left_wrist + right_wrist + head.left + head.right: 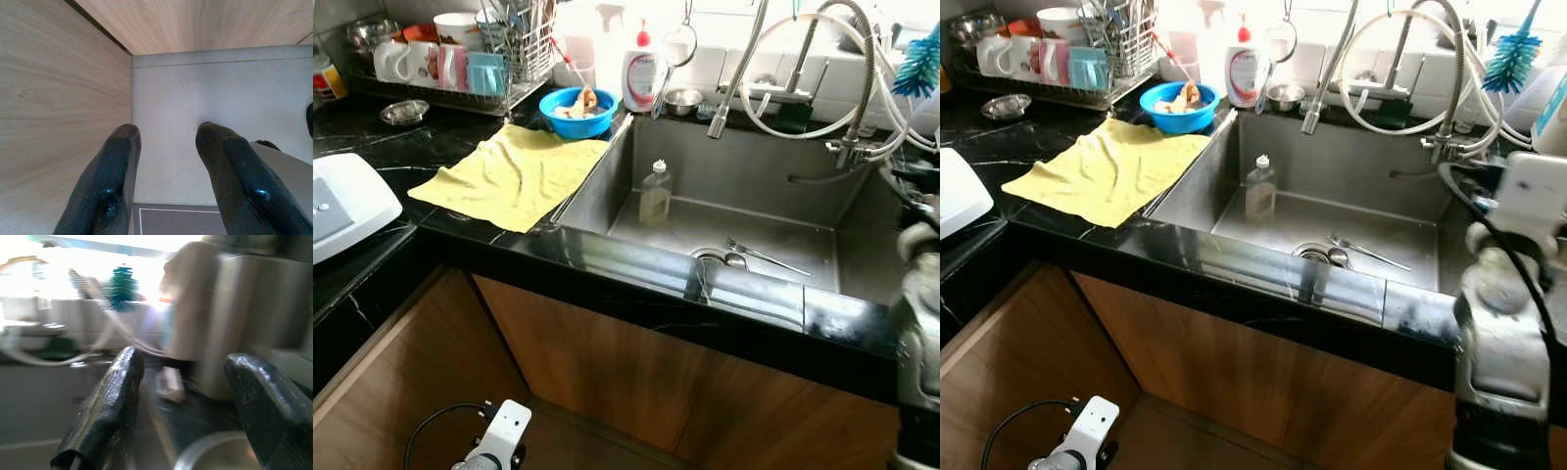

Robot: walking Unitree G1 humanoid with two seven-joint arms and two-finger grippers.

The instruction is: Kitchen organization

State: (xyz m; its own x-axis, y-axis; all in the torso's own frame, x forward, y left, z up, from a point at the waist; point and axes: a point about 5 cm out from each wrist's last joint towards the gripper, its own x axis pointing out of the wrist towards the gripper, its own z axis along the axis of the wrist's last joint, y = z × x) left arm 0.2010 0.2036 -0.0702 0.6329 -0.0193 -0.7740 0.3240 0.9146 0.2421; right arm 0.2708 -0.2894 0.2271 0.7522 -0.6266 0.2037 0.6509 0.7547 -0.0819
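Your right gripper [181, 406] is raised at the sink's [607, 176] right edge, fingers spread and holding nothing (its view is blurred). The bottle [655, 194] stands upright inside the sink, at about ten o'clock from that arm; the spoon [744, 258] lies by the drain, long axis running left-right. The right arm is clearly nearer both. Your left gripper [168, 171], also spread and empty, hangs low beside the cabinet wall.

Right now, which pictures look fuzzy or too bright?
Right wrist view: smeared with blur, its top washed out white, the teal brush only a smudge. Both eye views: glare whitens the wall behind the faucet. Left wrist view: sharp and evenly lit.
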